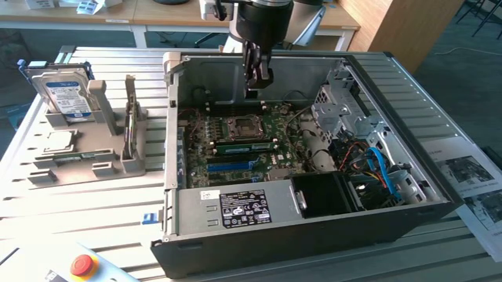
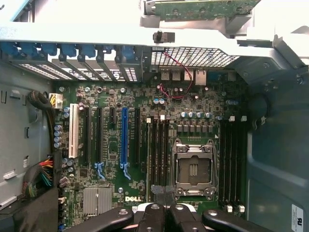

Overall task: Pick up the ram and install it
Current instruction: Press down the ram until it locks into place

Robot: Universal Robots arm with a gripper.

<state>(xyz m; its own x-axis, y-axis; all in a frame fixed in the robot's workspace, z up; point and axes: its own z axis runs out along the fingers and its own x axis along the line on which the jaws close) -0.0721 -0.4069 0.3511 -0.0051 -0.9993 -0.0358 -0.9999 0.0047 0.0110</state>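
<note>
Green flat ram (image 1: 130,111), upright, grey holder (image 1: 94,158)

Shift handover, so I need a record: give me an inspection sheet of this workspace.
Surface: slatted metal table, open computer case on it.
Job's things: ram upright in the grey fixture beside the case.
Clutter: hard drive and processor chip in the same fixture; red button in front.
Grippers: hand shut, above the motherboard.
Cables: blue cable, red wires inside the case.
Surroundings: printed sheets at the exterior view's right; desks behind.
</note>
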